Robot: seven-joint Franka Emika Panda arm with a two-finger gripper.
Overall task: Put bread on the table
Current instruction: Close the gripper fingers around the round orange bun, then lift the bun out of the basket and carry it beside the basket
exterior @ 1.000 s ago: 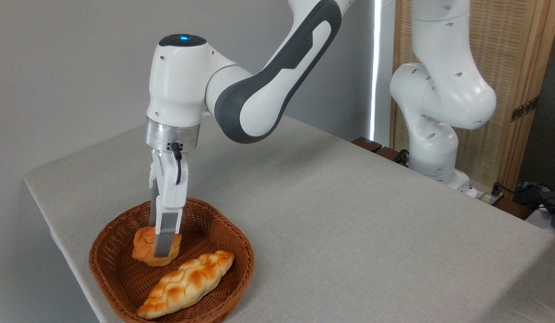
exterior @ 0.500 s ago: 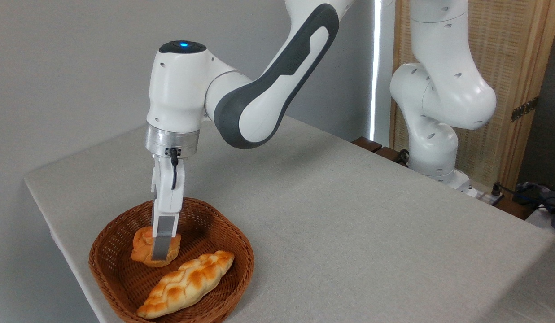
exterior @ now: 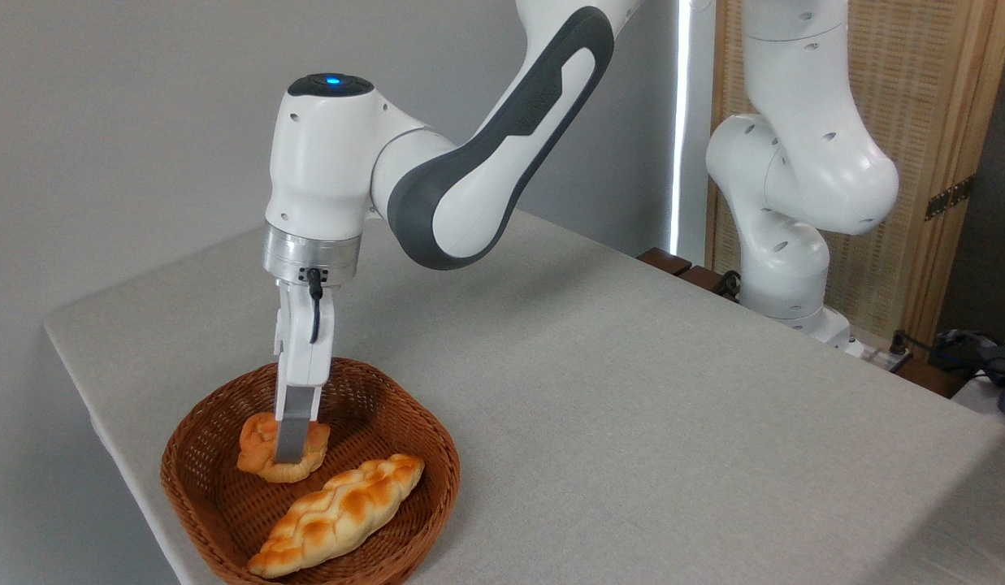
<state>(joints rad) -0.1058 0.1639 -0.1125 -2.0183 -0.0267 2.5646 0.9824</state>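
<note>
A white and grey arm point(exterior: 486, 154) reaches down over the near left corner of the table point(exterior: 632, 390), its gripper point(exterior: 289, 451) pointing down at a slant into a brown wicker basket point(exterior: 421, 487). The near finger point(exterior: 291, 435) lies across the front of the bread point(exterior: 262, 451), a small orange-golden bun at the back left of the basket; the other finger is hidden behind it, so the grip itself is hard to judge. A long braided loaf point(exterior: 340, 513) lies just in front of the bun. A blue light point(exterior: 332, 80) glows on top of the wrist. The arm's base point(exterior: 782, 268) stands at the table's far right edge, before a wooden screen point(exterior: 933, 122).
</note>
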